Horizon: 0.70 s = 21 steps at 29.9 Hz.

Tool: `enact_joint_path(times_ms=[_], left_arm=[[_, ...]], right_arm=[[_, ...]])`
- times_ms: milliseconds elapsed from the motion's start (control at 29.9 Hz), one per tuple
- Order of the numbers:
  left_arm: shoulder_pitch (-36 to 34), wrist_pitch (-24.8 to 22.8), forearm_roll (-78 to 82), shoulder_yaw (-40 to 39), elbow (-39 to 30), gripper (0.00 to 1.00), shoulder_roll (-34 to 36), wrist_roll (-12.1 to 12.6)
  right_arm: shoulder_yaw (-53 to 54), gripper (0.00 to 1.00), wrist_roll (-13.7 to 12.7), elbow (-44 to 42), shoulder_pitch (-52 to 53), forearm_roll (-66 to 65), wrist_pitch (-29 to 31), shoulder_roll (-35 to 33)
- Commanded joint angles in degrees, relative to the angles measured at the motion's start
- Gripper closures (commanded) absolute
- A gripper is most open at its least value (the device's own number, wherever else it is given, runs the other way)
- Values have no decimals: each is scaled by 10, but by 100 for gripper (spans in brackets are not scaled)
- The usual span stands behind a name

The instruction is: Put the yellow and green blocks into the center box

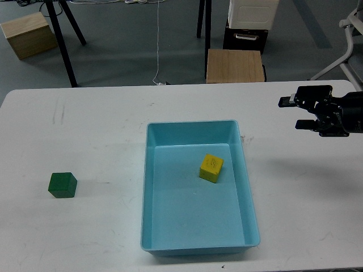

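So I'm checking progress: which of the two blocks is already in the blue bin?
The yellow block. It rests on the floor of the blue bin, toward its right wall. The green block sits on the white table, well left of the bin.

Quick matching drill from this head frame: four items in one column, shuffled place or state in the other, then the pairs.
Items:
1. yellow block
2. green block
3. blue bin
4. right gripper

Places or states:
A. on the bare table, left of the bin
B. open, holding nothing, above the table's right side
C. inside the bin, on its floor
D. mid-table, holding one block

Pairs: 1-C, 2-A, 3-D, 4-B
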Motion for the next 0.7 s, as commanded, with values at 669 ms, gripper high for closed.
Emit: enact_joint_path(times_ms=[669], left_arm=[[-4,0,145,-35,39,0,28,-12]], right_arm=[[64,2,2,63,-67,13,-13,-112]])
